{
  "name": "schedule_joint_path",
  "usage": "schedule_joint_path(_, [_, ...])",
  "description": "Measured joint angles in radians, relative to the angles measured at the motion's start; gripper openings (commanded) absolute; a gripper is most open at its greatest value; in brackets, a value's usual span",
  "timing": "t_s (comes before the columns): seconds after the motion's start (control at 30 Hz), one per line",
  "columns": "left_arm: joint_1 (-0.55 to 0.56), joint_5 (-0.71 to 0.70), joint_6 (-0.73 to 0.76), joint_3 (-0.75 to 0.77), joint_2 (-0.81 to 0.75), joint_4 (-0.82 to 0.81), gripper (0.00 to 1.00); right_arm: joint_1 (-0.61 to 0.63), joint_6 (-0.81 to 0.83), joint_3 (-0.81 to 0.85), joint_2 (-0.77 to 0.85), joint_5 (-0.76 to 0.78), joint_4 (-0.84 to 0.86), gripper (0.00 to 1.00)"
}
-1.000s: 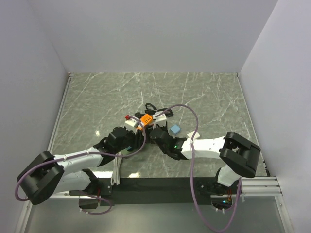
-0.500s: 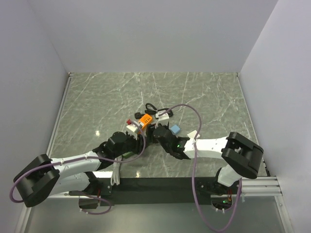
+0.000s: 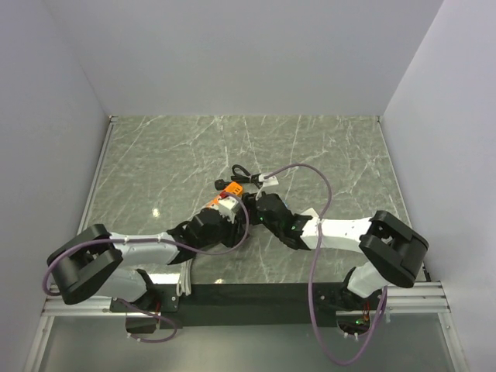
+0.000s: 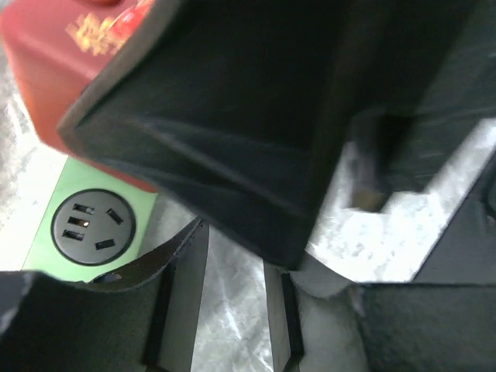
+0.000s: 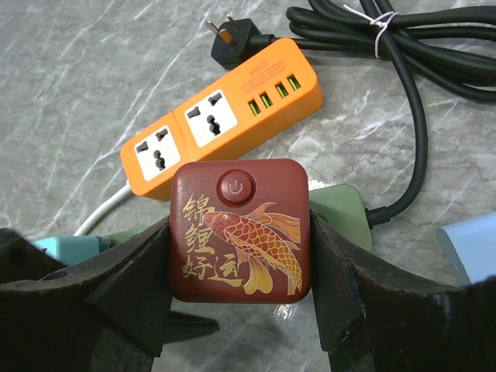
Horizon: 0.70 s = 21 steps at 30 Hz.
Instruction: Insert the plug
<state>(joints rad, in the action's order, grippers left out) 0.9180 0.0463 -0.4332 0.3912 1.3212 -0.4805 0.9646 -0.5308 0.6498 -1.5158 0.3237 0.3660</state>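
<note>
Red cube (image 5: 240,232) clamped between right fingers (image 5: 124,287), holes of green socket (image 4: 93,229) — left wrist only, left fingers (image 4: 186,302) unclear.

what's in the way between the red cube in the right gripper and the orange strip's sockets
Nothing visible. The right gripper clamps the red cube just short of the orange power strip, whose two sockets are bare; the black plug lies beyond the strip, not in it.

Orange strip (image 5: 225,116) & cable (image 5: 421,132) crowd R fingers (image 5: 349,294); far table (image 3: 310,147) open.
</note>
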Motion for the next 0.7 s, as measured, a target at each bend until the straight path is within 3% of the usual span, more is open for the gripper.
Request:
schedule_joint_path(0.4, [-0.019, -0.018, -0.03, 0.086, 0.049, 0.144, 0.4, -0.105, 0.081, -0.053, 0.141, -0.225, -0.128, 0.0])
schedule_joint_path(0.7, [-0.026, -0.025, -0.143, 0.096, 0.018, 0.23, 0.4, -0.164, 0.132, -0.115, 0.24, -0.326, -0.177, 0.0])
